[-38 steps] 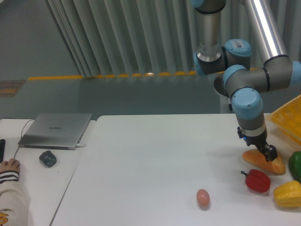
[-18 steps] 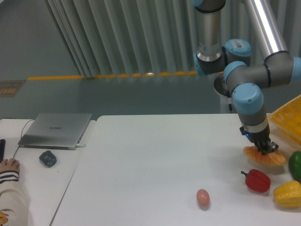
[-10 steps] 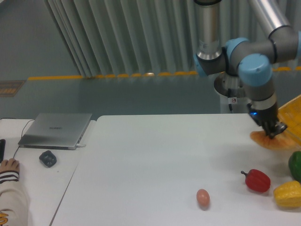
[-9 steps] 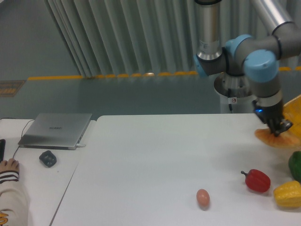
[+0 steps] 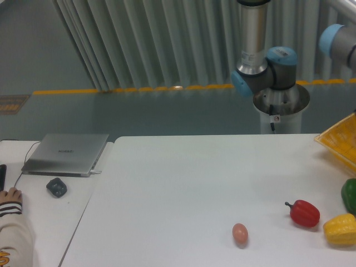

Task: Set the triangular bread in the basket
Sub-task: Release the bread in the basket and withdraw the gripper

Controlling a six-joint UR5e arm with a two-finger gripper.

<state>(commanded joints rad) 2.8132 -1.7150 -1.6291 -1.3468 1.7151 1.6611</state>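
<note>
Yellow latticed plastic marks the basket [image 5: 340, 142], of which only a corner is seen at the right edge of the frame, tilted and resting on the far right of the white counter [image 5: 194, 189]. The triangular bread is not visible anywhere in the camera view; its position cannot be determined. The gripper is likewise outside the frame, so the state of the jaws cannot be told.

Of the arm, only part is shown: a silver vertical tube with a blue-capped joint [image 5: 261, 69] above the round base [image 5: 281, 108] behind the counter, and a further blue and grey joint [image 5: 339, 44] cut off at the upper right corner.

Four items are located on the right portion of the counter:
- A red pepper [image 5: 303, 212] lies with its stem pointing left.
- A yellow pepper [image 5: 340, 229] is placed just beside the red pepper, to its right and slightly nearer the camera.
- A green pepper [image 5: 350, 196] is cut by the right edge, above the yellow pepper and below the basket corner.
- A small tan egg [image 5: 240, 233] is positioned apart from the peppers, to the left of the red pepper and nearer the front edge.

On a separate white surface to the left, a closed grey laptop [image 5: 65, 153] is seen, with a dark mouse [image 5: 56, 187] near its front. A person's hand [image 5: 10, 196] with a striped cuff is visible at the lower left edge.
</note>
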